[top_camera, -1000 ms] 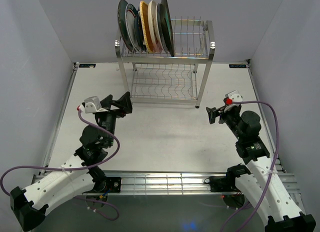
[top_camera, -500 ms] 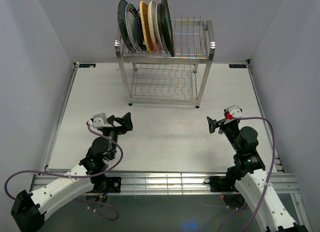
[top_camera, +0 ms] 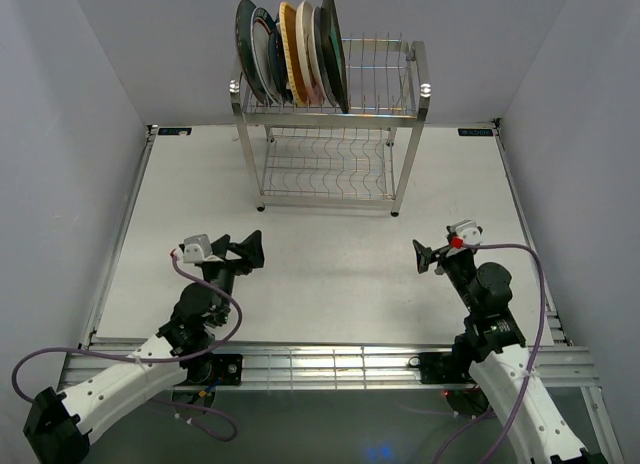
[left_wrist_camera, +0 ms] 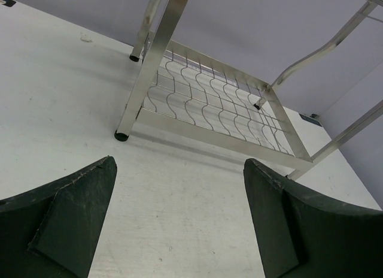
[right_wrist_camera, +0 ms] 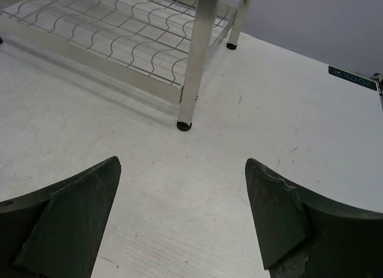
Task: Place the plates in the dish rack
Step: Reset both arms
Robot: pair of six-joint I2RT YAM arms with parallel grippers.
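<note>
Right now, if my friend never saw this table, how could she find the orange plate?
At the far end of the white table stands a tall steel dish rack. Plates stand on edge in a row at the left of its top shelf. The orange plate is mid-row, the only orange one among dark and pale neighbours.

left arm (top_camera: 110, 384), right arm (top_camera: 530, 404): white links, black joints | purple cables (top_camera: 543, 294) | dark gripper fingers (left_wrist_camera: 66, 224)

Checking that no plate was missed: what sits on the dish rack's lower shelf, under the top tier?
On the dish rack, the lower shelf shows only bare wavy wire. The plates stand on edge above it, at the top tier's left; they overlap, so their count is hidden.
</note>
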